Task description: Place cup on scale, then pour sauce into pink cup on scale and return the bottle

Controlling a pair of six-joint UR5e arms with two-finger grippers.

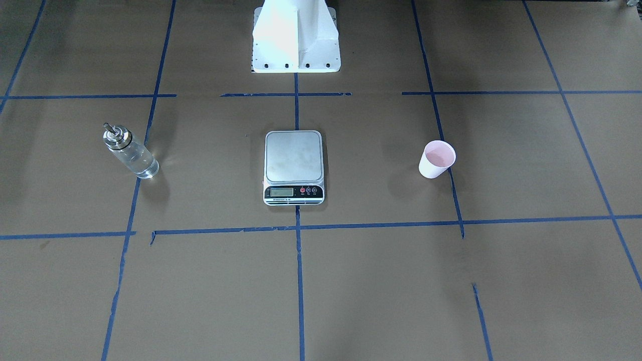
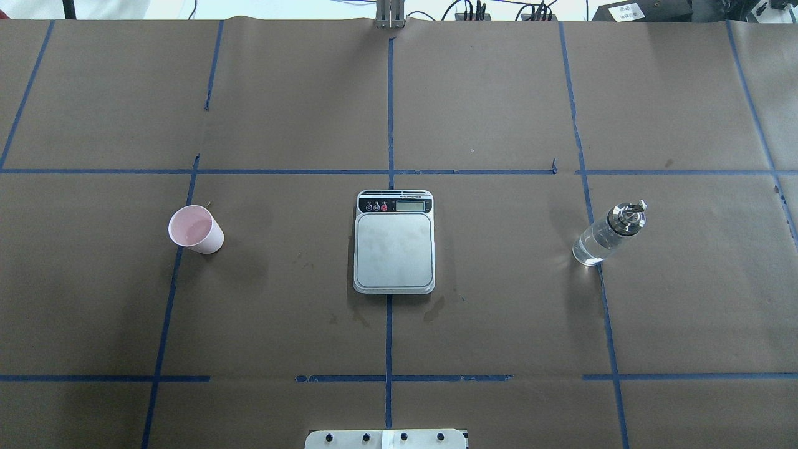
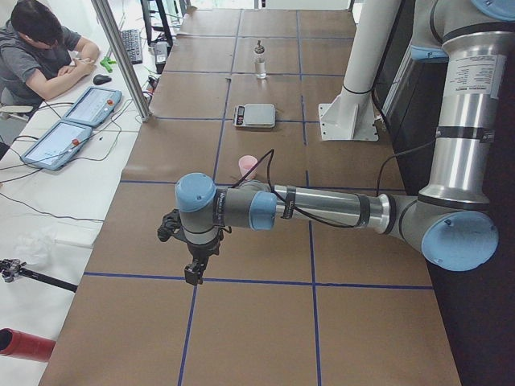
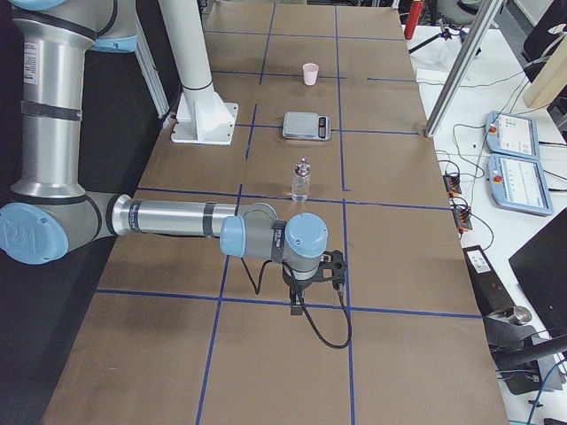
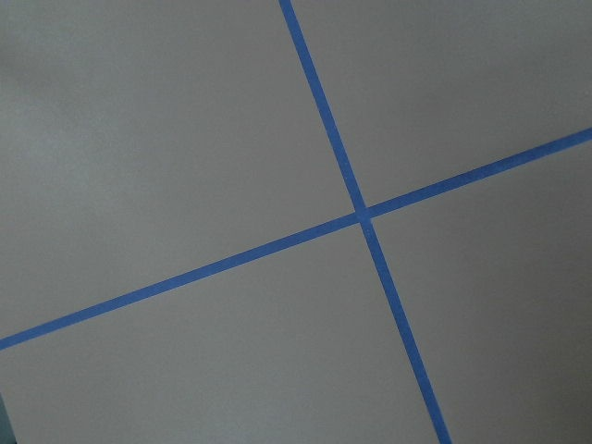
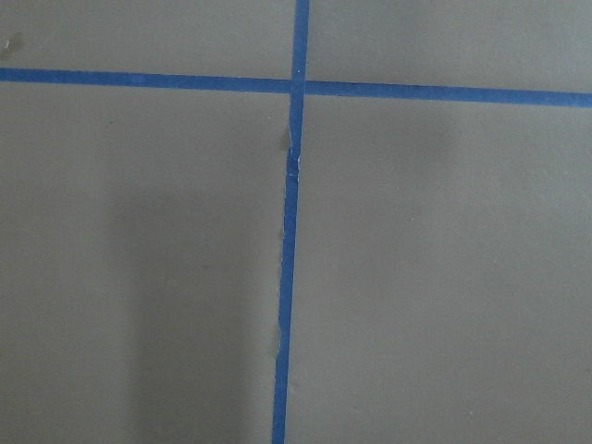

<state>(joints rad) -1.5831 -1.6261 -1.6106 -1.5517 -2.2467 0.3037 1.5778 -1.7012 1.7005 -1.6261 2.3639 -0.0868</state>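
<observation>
The pale pink cup [image 2: 196, 229] stands upright on the table on my left side, but on the right in the front view [image 1: 436, 159]. The scale [image 2: 394, 249] lies at the table's middle with its steel platform bare [image 1: 294, 165]. The clear glass bottle [image 2: 608, 236] with its metal spout stands on my right side [image 1: 131, 153] [image 4: 301, 181]. My left gripper [image 3: 193, 273] hangs over the table's left end, far from the cup. My right gripper [image 4: 297, 305] hangs over the right end, short of the bottle. Whether either is open, I cannot tell.
Blue tape lines grid the brown paper table cover [image 2: 389, 125]. The white robot base [image 1: 296, 40] stands behind the scale. An operator [image 3: 40, 48] sits at a side bench with control tablets [image 3: 72, 121]. Both wrist views show only paper and tape.
</observation>
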